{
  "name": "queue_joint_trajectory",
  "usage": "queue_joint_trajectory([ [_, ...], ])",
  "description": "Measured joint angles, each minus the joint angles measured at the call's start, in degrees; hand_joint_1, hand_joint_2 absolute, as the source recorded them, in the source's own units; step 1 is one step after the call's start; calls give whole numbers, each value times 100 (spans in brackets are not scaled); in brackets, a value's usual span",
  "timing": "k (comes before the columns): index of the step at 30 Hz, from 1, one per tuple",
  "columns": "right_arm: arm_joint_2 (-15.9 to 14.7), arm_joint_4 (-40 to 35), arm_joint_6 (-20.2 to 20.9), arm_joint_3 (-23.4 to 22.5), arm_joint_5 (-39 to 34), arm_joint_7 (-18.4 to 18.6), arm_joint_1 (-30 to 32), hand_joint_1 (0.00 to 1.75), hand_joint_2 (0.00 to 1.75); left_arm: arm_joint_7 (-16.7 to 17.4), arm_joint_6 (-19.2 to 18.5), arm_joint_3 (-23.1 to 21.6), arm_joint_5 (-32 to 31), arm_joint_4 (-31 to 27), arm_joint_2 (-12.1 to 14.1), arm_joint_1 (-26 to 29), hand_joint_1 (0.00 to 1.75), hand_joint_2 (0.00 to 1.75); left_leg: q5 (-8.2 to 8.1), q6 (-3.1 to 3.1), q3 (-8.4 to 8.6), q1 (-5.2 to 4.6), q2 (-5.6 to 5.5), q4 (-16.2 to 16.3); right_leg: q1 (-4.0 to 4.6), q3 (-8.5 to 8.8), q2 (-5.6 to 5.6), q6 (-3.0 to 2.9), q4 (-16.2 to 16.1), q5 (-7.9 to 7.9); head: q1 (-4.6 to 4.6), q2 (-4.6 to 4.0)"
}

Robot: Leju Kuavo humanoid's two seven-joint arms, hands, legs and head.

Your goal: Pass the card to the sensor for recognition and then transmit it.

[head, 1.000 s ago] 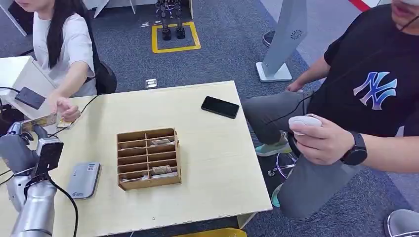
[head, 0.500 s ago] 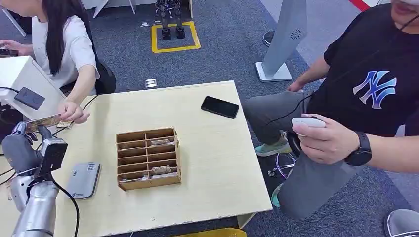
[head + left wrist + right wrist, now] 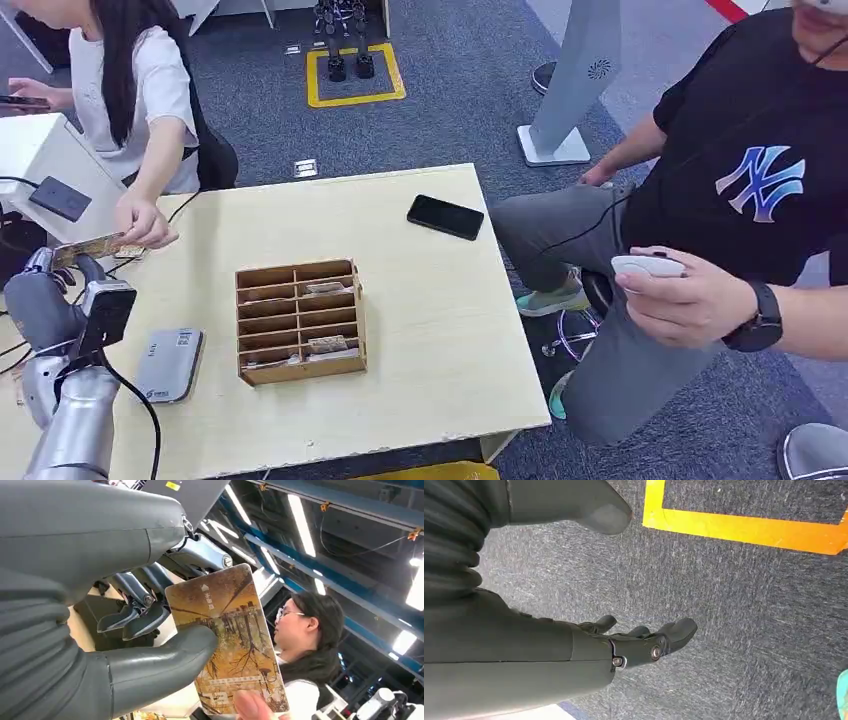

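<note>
Wooden organizer point(image 3: 300, 320) holds cards point(image 3: 325, 344) in several compartments.

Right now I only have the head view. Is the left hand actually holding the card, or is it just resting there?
Observer: Held. The left wrist view shows the thumb pressed on the card face, dark fingers behind it.
Operator: Has the person got it yet?
Observer: A person's fingertip touches the card's far end.
Operator: Right hand?
Observer: The right hand hangs over grey carpet near a yellow floor line, fingers apart, holding nothing.
</note>
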Motion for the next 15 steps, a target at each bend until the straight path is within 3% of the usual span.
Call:
queue_joint_trajectory([
  [15, 13, 0, -15, 2, -15, 94, 2, 0, 175, 87, -295, -2, 284, 271, 114, -216, 175, 175, 0, 0, -1, 0, 2, 0, 0, 0, 2, 0, 1, 0, -4, 0],
])
